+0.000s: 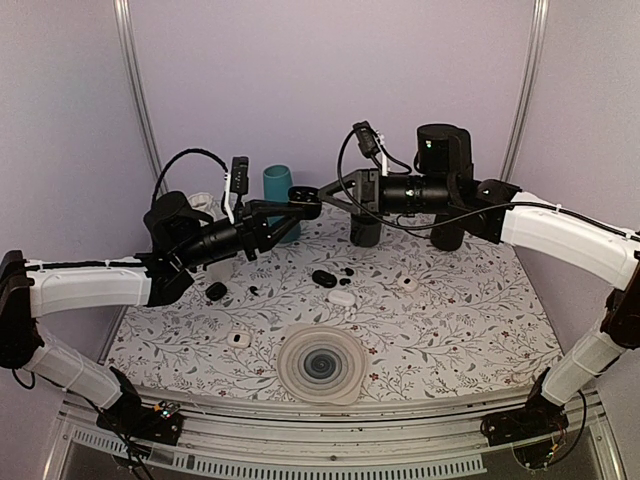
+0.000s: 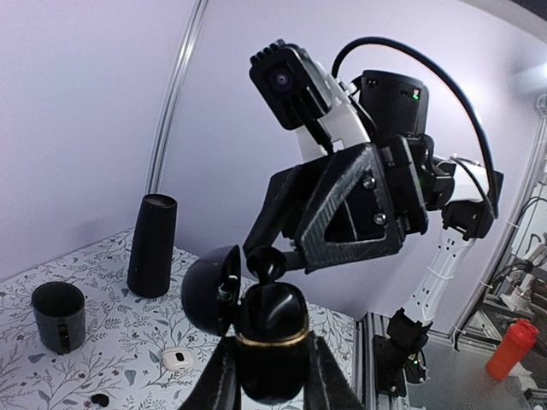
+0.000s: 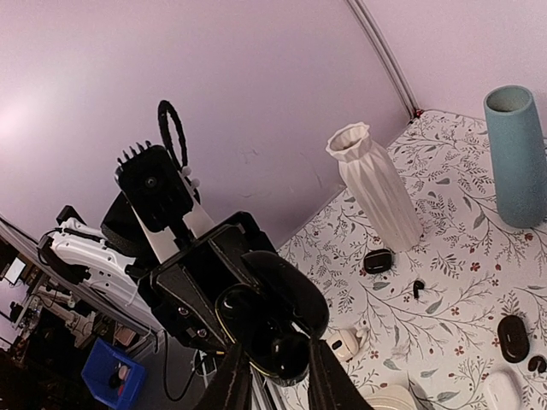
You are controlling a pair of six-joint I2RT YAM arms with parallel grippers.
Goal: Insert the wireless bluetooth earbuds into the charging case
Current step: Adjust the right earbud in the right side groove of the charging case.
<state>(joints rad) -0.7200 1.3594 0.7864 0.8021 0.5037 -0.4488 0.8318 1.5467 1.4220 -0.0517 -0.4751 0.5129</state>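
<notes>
My left gripper (image 1: 305,204) is shut on a glossy black charging case (image 2: 272,329) with a gold band and holds it in the air above the back of the table. Its lid (image 2: 209,290) hangs open to the left. My right gripper (image 1: 323,191) meets it from the right, closing on a black earbud (image 2: 272,263) that sits at the case's open top. In the right wrist view the earbud (image 3: 291,352) lies between my fingers, at the well of the open case (image 3: 286,286). I cannot tell whether it is seated.
On the floral table stand a teal vase (image 1: 280,200), a white vase (image 3: 376,184), a black cup (image 1: 365,230) and a tall black cylinder (image 1: 447,235). Black cases (image 1: 324,278) (image 1: 216,291), white cases (image 1: 341,297) (image 1: 407,283) (image 1: 237,339), a loose earbud (image 1: 252,291) and a ribbed round dish (image 1: 321,364) lie below.
</notes>
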